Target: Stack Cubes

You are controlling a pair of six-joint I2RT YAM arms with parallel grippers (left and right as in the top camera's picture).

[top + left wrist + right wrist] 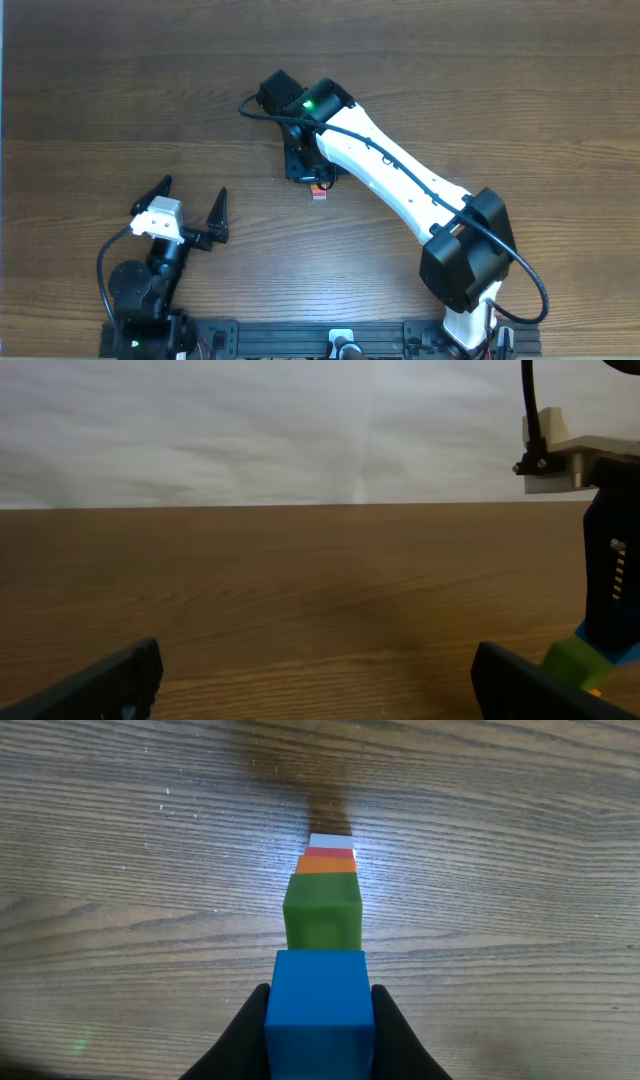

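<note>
The right end effector (320, 1032) clamps a blue cube (320, 1005) atop the green cube (321, 915) and orange cube (325, 864) stack near the bench (100, 80) middle. The left end effector (193, 187) is spread wide by the left part of the bench's arm-side edge.

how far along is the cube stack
Done: white cube, red cube, orange cube and green cube stand stacked. In hand: the right gripper is shut on the blue cube directly over the green one; contact is unclear. Remaining: seat it, release and back off. The left gripper sits open, apart.
</note>
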